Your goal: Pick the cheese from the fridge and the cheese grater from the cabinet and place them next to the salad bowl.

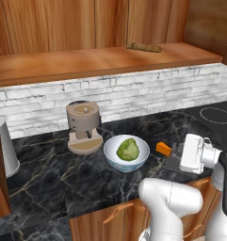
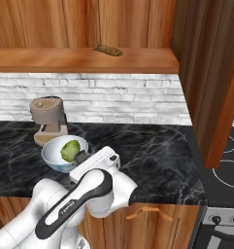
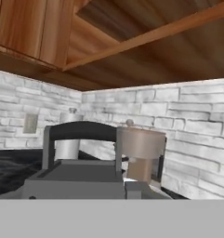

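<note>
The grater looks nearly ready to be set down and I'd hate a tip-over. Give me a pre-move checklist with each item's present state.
1. Cheese on the counter beside the salad bowl: ok.
2. Cheese grater upright, loop handle on top: ok.
3. Gripper near the bowl, just right of the cheese: ok.
4. Grater base resting on the counter: cannot tell.
5. Firm hold on the grater: cannot tell, fingers hidden.
6. Coffee machine out of the way: ok, it stands left of the bowl.

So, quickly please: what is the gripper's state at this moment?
Gripper: at the cheese grater, next to the salad bowl; cannot tell whether it is closed on it, fingers hidden.
</note>
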